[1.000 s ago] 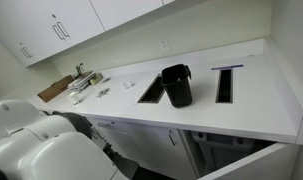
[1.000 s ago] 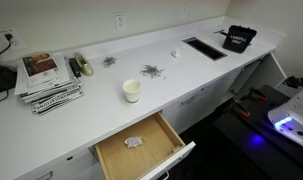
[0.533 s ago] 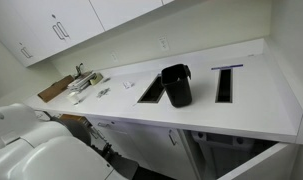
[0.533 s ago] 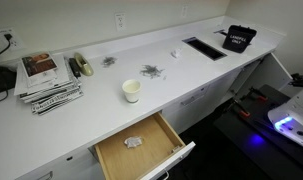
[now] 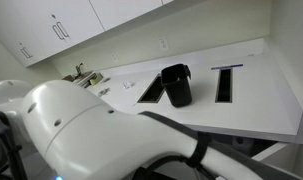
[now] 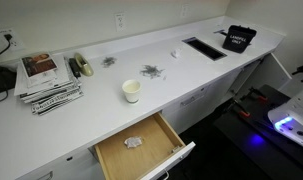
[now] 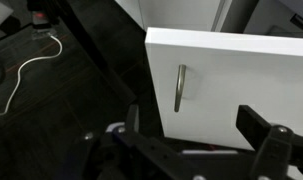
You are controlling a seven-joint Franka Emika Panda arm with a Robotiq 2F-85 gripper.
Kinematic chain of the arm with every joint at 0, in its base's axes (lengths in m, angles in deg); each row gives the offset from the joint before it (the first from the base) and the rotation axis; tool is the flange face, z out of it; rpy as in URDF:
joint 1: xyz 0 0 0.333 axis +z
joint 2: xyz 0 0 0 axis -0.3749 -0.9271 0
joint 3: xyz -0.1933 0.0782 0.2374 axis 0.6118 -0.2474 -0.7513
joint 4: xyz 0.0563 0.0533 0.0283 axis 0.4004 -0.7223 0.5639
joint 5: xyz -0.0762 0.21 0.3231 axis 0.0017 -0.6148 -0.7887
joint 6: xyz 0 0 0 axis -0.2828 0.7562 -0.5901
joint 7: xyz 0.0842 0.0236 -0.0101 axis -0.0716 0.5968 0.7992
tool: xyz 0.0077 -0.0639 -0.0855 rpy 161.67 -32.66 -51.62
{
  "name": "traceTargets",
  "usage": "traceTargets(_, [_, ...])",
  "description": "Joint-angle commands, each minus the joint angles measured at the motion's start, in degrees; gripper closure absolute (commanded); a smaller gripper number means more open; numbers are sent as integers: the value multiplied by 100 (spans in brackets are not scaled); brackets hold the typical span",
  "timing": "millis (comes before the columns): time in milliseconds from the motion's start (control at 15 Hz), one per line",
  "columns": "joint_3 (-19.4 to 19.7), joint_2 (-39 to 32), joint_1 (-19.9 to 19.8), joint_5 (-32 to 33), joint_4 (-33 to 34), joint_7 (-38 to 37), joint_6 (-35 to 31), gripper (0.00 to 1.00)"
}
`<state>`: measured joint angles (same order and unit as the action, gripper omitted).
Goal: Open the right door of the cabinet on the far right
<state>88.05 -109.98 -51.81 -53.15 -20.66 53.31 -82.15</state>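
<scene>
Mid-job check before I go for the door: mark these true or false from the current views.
1. The wood-lined drawer is pulled open. True.
2. The claw is shut on the short silver bar handle. False: in the wrist view the claw is open, its fingers spread, and clamps nothing.
3. The pale cup stands on the white countertop. True.
4. The black bin lies inside the drawer. False: it stands on the countertop at the far end.
5. The handle sits on a flat white door panel. True.
</scene>
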Motion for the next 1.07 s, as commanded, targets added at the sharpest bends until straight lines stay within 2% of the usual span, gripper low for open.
traceTargets(0, [71, 1122, 524, 1088, -1307, -25, -939, 0])
traceTargets(133, [12, 1560, 683, 1673, -1755, -29, -1533, 0])
traceTargets(267, [-216, 2043, 707, 1888, -2244, 22, -1989, 0])
traceTargets(600, [-724, 2974, 711, 1601, -3484, 26, -2530, 0])
traceTargets(1000, [-917, 3969, 929, 1272, -4986, 138, -3173, 0])
